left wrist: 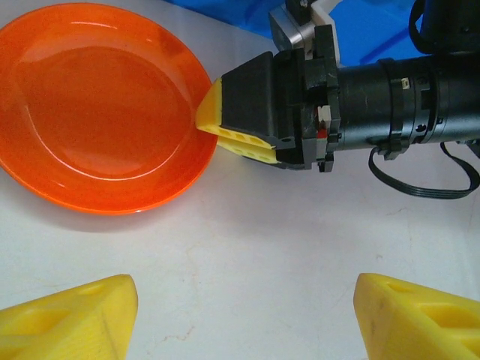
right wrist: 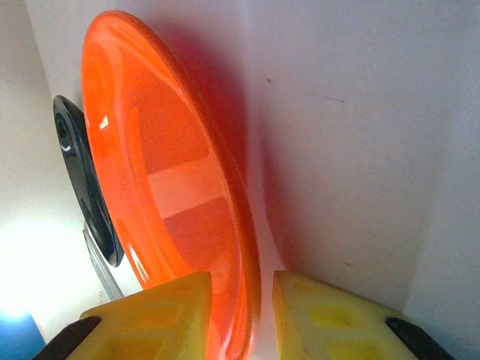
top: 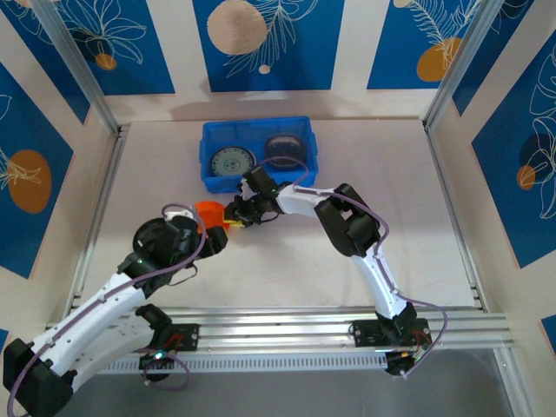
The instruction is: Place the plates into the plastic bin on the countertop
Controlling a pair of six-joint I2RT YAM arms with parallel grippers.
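Right wrist: orange plate point(right wrist: 172, 195) rim between two yellow fingers point(right wrist: 157, 315).

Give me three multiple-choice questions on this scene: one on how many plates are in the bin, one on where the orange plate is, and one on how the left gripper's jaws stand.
1. How many plates show in the plastic bin?
A. none
B. two
C. five

2. Where does the orange plate lie?
A. in the bin
B. on the countertop, on the arms' side of the bin
C. upright against the back panel

3. How do the left gripper's jaws stand?
A. wide apart, empty
B. shut on the orange plate
C. shut on the bin's rim

Answers:
1 B: a patterned plate and a dark plate lie side by side in it.
2 B: it rests flat on the pale surface.
3 A: bare countertop shows between its jaws.
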